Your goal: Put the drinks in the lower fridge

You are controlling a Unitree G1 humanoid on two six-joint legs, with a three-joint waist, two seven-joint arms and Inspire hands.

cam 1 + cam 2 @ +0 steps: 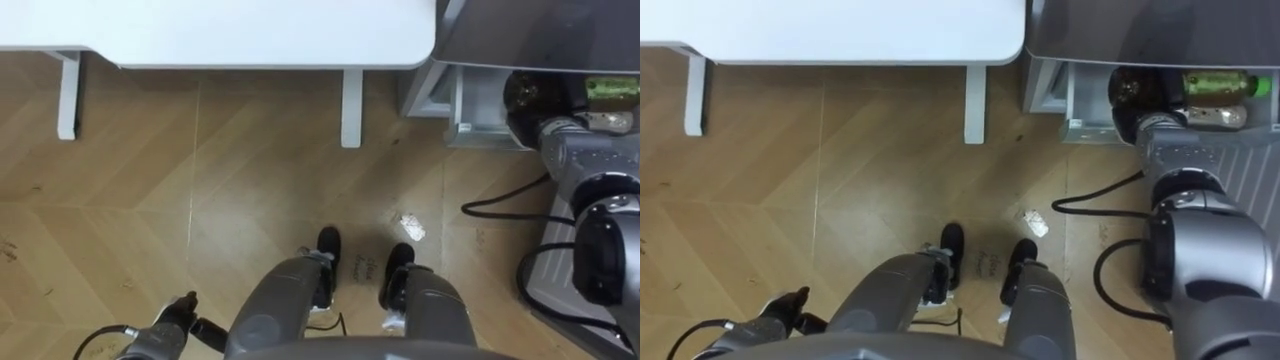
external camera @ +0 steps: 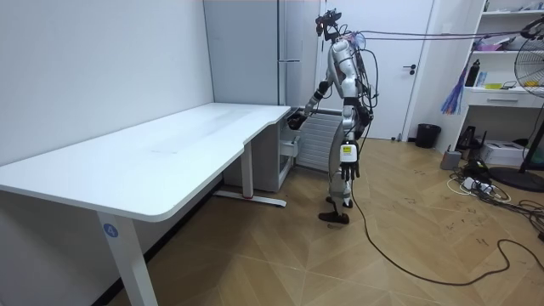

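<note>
- Your right hand (image 1: 1130, 98) sits inside the open drawer (image 1: 1080, 100) at the foot of the fridge (image 2: 255, 51), with the arm stretched forward from the view's right. You cannot tell from either eye view whether it is open or clamped on anything.
- Just beside that hand, on its right, a bottle (image 1: 1215, 86) with a green label lies on its side in the drawer. Whether the two touch cannot be made out.
- A paler item (image 1: 1218, 118) lies right below the bottle in the view, too unclear to name.
- Your left hand (image 1: 790, 303) hangs low at your side, fingers loose and apart, holding nothing. The room view shows it dangling by the thigh.
- You stand upright on the wood floor (image 1: 840, 200), facing the gap where the white desk (image 1: 840, 30) meets the fridge. The desk's end is ahead on your left and the fridge ahead on your right.
- A small white scrap (image 1: 1032, 222) lies on the floor just ahead of your right foot.
- Two white desk legs (image 1: 975, 100) come down to the floor under the desk's edge.
</note>
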